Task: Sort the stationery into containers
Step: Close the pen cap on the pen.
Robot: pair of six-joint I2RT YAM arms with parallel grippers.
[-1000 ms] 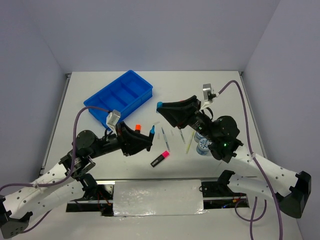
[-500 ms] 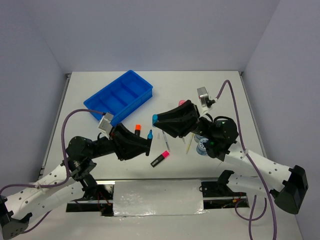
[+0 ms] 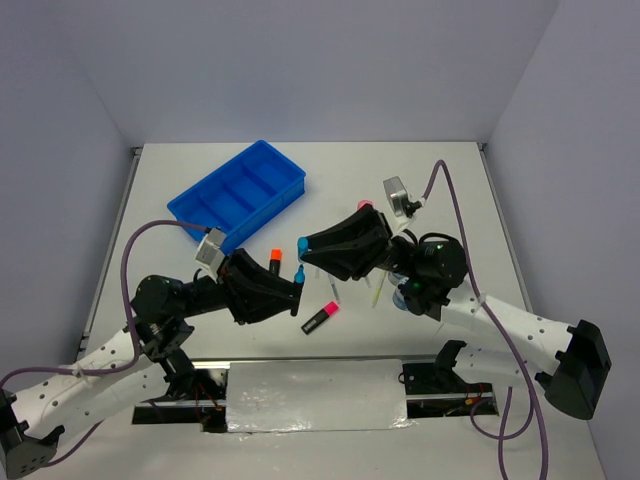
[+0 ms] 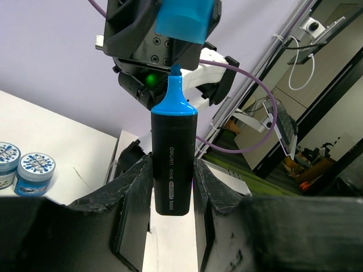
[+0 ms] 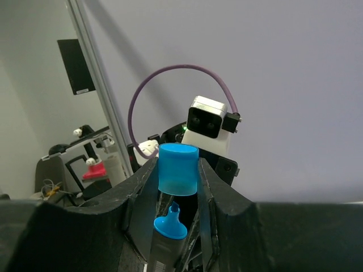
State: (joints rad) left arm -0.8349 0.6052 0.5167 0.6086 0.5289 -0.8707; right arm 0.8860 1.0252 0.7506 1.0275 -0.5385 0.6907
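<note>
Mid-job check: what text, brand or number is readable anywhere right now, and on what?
"deli": on the black barrel of the blue highlighter held in the left pincer.
"S600": lower on the same barrel; the small print between them is unreadable.
Blue-white discs: pattern only, nothing legible.

White links (image 3: 105, 352), black joints (image 3: 160, 296), purple cables (image 3: 127, 272); the left hand (image 3: 296, 288) and right hand (image 3: 306, 245) are matte black.
</note>
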